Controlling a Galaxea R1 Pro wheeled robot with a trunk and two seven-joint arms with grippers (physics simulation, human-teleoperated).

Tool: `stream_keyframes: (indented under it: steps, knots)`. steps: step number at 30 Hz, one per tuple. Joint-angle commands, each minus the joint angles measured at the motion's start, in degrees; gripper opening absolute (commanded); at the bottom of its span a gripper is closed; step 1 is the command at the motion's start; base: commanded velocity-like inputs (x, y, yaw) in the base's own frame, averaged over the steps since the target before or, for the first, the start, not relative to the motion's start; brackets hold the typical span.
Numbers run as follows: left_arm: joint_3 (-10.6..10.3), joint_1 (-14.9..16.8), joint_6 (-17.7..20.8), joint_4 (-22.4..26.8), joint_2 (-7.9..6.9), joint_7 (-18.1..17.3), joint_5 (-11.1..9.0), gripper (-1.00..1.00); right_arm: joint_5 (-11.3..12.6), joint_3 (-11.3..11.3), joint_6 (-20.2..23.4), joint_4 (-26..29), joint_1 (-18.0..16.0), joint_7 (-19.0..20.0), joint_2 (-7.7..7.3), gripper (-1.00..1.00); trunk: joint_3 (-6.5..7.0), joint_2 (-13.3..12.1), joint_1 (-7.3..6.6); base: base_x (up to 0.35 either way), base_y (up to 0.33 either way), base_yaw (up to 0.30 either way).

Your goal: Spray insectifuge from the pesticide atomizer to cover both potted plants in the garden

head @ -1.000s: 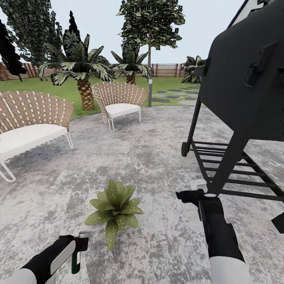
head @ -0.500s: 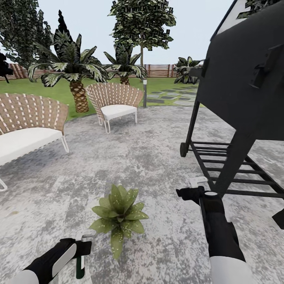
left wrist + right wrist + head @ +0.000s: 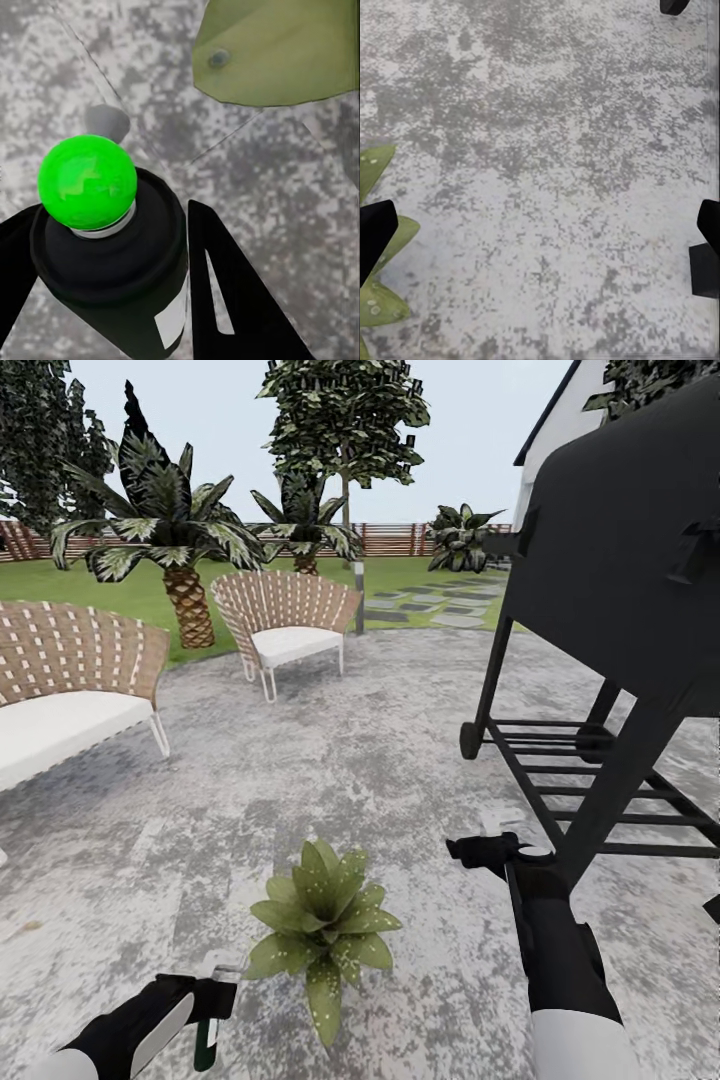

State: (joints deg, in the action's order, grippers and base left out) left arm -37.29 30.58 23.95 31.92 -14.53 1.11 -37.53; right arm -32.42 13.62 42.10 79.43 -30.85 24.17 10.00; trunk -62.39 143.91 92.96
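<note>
At the lower left of the head view we see the atomizer [image 3: 207,1032] clamped in our left gripper [image 3: 200,1000], just left of the plant [image 3: 325,923] on grey paving [image 3: 380,760]. Our right gripper [image 3: 487,852], jaws wide and empty, hangs lower right, beside a black grill [image 3: 620,580].

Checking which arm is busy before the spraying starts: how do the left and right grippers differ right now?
The left gripper is shut on the pesticide atomizer, its fingers flanking the dark bottle; the right gripper is open and holds nothing. The left sits low beside the potted plant; the right reaches farther forward, near the black grill. Both hang over the grey paving.
</note>
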Motion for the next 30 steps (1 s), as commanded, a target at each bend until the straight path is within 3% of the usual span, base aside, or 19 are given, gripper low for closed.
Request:
stream_keyframes:
  steps: [1, 12, 15, 16, 18, 19, 30]
  knots:
    - [-0.12, 0.00, -0.02, -0.01, -0.03, -0.07, 0.27, -1.00, -0.01, 0.00, 0.00, -0.03, 0.02, 0.00, 0.00, 1.00, 0.00, 0.00, 0.00, 0.002, 0.004, -0.036]
    - [-0.21, 0.00, -0.18, -0.06, -0.12, -0.78, 0.21, -1.00, -0.01, 0.00, -0.01, -0.06, 0.00, 0.00, 0.00, 1.00, 0.00, 0.00, 0.00, -0.042, 0.227, -0.034]
    - [-0.68, 0.00, -0.62, 1.60, -0.50, -9.26, 0.80, -1.00, -0.04, 0.01, 0.02, -0.29, 0.02, 0.07, 0.00, 1.00, 0.00, 0.00, 0.00, -0.001, 0.069, -0.273]
    - [-0.75, 0.00, -0.43, 2.25, -0.28, -12.93, 1.60, -1.00, -0.08, -0.05, 0.05, -0.38, 0.00, 0.08, 0.00, 1.00, 0.00, 0.00, 0.00, 0.000, 0.006, -0.282]
    - [-0.61, 0.00, -0.33, 2.13, -0.34, -14.94, 6.99, -1.00, -0.09, 0.03, -0.03, -0.41, 0.01, 0.15, 0.00, 1.00, 0.00, 0.00, 0.00, 0.000, 0.002, -0.097]
    - [-0.13, 0.00, -0.42, 1.55, -0.26, -17.79, 9.33, -1.00, -0.09, 0.07, -0.08, -0.42, 0.00, 0.25, 0.00, 1.00, 0.00, 0.00, 0.00, 0.000, 0.000, -0.002]
    - [-0.33, 0.00, -0.30, 1.23, -0.06, -18.39, 9.67, -1.00, -0.07, 0.03, 0.08, -0.65, 0.00, 0.15, 0.00, 1.00, 0.00, 0.00, 0.00, -0.232, 0.169, -0.162]
